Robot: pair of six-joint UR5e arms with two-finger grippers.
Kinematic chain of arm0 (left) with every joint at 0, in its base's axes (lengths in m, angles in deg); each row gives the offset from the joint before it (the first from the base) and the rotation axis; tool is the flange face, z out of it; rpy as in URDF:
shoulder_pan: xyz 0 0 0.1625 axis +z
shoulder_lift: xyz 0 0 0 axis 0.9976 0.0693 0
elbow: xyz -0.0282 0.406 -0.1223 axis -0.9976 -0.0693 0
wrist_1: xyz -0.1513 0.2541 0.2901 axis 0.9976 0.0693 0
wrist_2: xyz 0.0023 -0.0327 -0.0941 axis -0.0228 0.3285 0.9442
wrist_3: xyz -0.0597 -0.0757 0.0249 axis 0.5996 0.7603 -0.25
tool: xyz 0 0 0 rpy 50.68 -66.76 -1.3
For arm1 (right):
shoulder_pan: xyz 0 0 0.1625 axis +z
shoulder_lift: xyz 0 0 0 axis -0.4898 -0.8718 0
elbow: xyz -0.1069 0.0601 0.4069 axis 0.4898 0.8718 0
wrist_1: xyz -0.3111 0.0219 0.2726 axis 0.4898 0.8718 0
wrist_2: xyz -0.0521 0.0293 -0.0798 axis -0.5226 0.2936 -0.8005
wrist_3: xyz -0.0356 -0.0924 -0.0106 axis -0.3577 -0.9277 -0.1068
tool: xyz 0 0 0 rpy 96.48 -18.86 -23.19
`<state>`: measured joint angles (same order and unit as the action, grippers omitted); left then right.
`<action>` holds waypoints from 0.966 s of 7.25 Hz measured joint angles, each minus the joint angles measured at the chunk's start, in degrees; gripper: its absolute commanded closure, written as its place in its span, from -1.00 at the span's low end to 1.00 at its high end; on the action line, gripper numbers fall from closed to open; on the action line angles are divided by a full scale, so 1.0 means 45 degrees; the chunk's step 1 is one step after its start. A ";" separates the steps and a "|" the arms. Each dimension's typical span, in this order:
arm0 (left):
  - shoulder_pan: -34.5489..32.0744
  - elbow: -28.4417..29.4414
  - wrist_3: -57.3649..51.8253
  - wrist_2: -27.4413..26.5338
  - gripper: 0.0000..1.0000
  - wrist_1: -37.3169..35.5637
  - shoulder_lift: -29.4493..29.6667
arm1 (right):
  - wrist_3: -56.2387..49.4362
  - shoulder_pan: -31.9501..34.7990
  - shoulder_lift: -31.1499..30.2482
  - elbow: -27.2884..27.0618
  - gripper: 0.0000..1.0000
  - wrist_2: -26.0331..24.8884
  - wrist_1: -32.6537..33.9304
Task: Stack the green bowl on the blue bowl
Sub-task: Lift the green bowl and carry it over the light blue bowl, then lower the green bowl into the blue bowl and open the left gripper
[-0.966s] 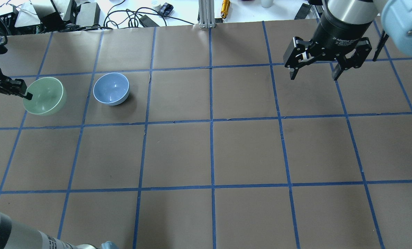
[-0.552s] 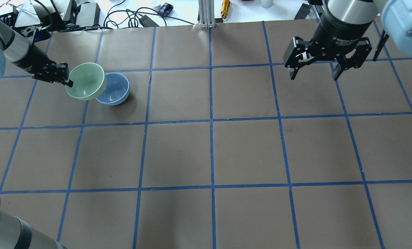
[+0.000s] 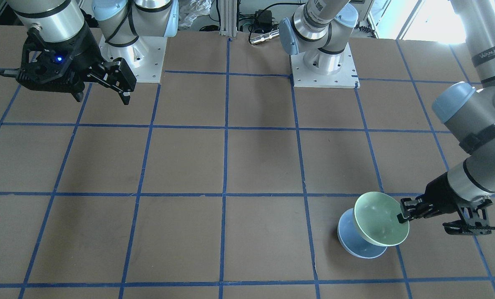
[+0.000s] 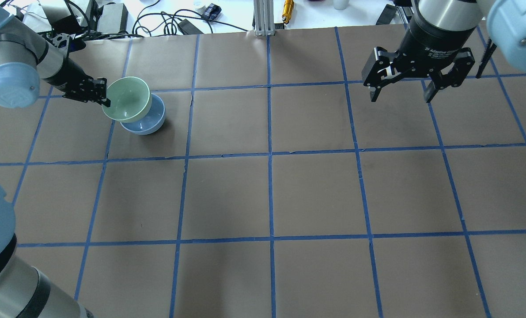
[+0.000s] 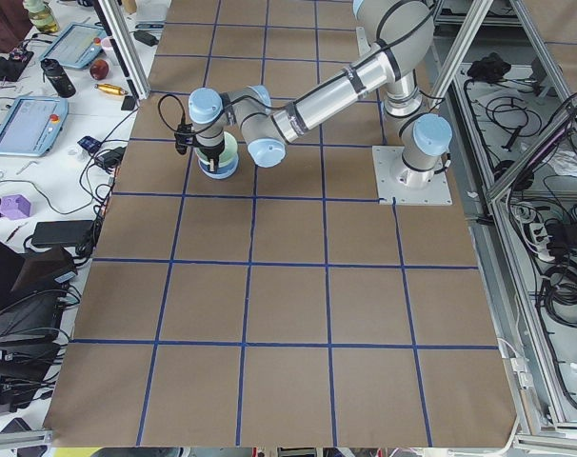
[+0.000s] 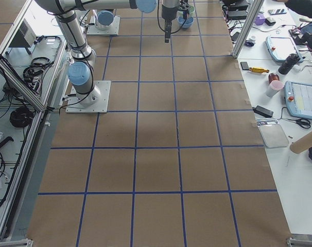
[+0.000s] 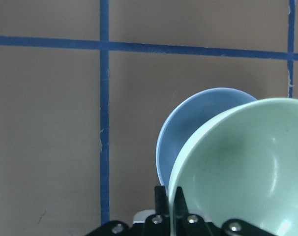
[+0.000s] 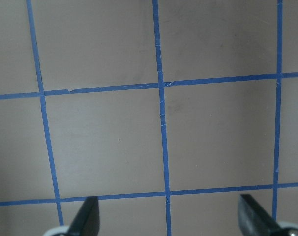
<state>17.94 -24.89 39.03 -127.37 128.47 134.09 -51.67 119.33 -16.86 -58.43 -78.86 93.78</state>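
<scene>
My left gripper (image 4: 106,100) is shut on the rim of the green bowl (image 4: 128,98) and holds it in the air, tilted, partly over the blue bowl (image 4: 150,122). The blue bowl stands on the table at the far left. In the front-facing view the green bowl (image 3: 379,219) overlaps the blue bowl (image 3: 353,242), with the left gripper (image 3: 401,217) on its rim. In the left wrist view the green bowl (image 7: 247,167) covers the right part of the blue bowl (image 7: 193,128). My right gripper (image 4: 400,96) hangs open and empty above the far right of the table.
The brown table (image 4: 267,194) carries a grid of blue tape. Cables, boxes and small tools (image 4: 112,17) lie beyond the far edge. The two arm bases (image 3: 322,62) stand on plates at the robot's side.
My left gripper has carried the green bowl to the right, from beside the blue bowl to partly over it. The right arm has not moved.
</scene>
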 measured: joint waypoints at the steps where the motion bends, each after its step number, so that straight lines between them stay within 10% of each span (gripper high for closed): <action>1: -0.0004 -0.0014 0.0020 0.0018 1.00 -0.0165 0.0164 | 0.0000 0.0000 0.0000 0.0000 -1.00 0.0000 -0.0001; 4: -0.0023 -0.0141 0.0081 0.0043 1.00 -0.0186 0.0267 | 0.0000 0.0000 0.0000 0.0000 -1.00 0.0000 0.0003; 6: -0.0027 -0.0169 0.0153 0.0052 -0.25 -0.0187 0.0332 | 0.0000 0.0000 0.0000 0.0000 -1.00 0.0000 0.0004; 7: -0.0027 -0.0178 0.0137 0.0063 -0.40 -0.0227 0.0338 | 0.0000 0.0000 0.0000 0.0000 -1.00 0.0000 0.0005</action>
<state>17.82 -25.69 39.64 -127.09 127.45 135.61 -51.67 119.33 -16.86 -58.43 -78.86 93.80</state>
